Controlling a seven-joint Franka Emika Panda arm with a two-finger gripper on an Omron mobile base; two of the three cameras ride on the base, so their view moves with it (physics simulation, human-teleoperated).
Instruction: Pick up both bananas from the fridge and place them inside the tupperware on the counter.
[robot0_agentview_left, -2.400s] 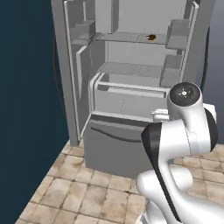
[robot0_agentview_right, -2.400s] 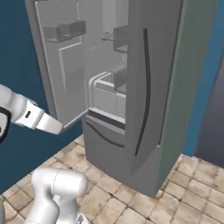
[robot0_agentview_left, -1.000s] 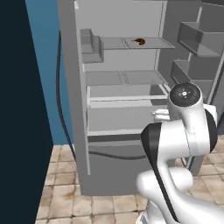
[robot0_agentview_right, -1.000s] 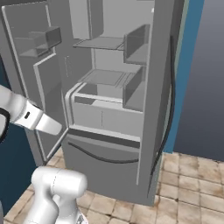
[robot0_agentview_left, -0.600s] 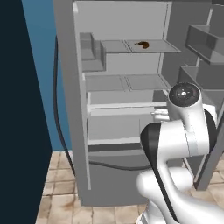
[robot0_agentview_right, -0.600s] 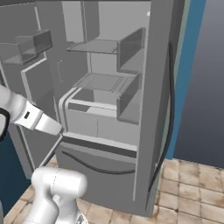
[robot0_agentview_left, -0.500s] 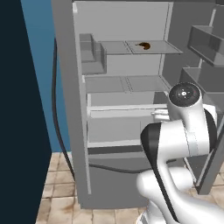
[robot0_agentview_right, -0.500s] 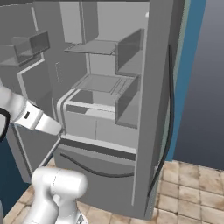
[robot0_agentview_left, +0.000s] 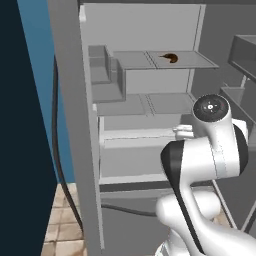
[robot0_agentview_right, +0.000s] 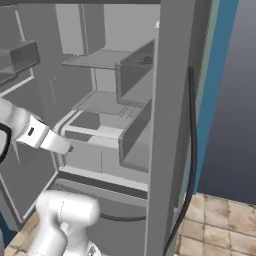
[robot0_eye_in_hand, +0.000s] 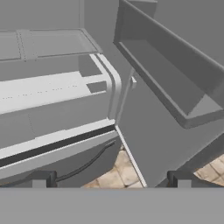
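Observation:
The fridge (robot0_agentview_left: 67, 100) stands open right in front of me, grey with pale shelves. One banana (robot0_agentview_left: 170, 58), brownish-orange with dark patches, lies on the upper shelf toward the back right. My gripper (robot0_eye_in_hand: 110, 180) is open with nothing between its fingertips (robot0_eye_in_hand: 40, 179). It points low at the fridge's drawer front (robot0_eye_in_hand: 52, 113), well below the banana's shelf. In the left base view the white arm (robot0_agentview_left: 210, 150) covers the lower right of the fridge interior. The tupperware and the counter are out of view.
A grey door bin (robot0_eye_in_hand: 175, 78) juts out on the open right door, close to the hand. Another door bin (robot0_agentview_right: 135, 67) hangs in front of the shelves. A black door handle (robot0_agentview_left: 57, 150) runs down the left door. Tan floor tiles (robot0_agentview_right: 220, 225) lie below, a blue wall (robot0_agentview_left: 40, 75) beyond.
The whole picture has shifted: the base has driven closer to the fridge, which now looms larger. The arm holds the same pose and the gripper stays open.

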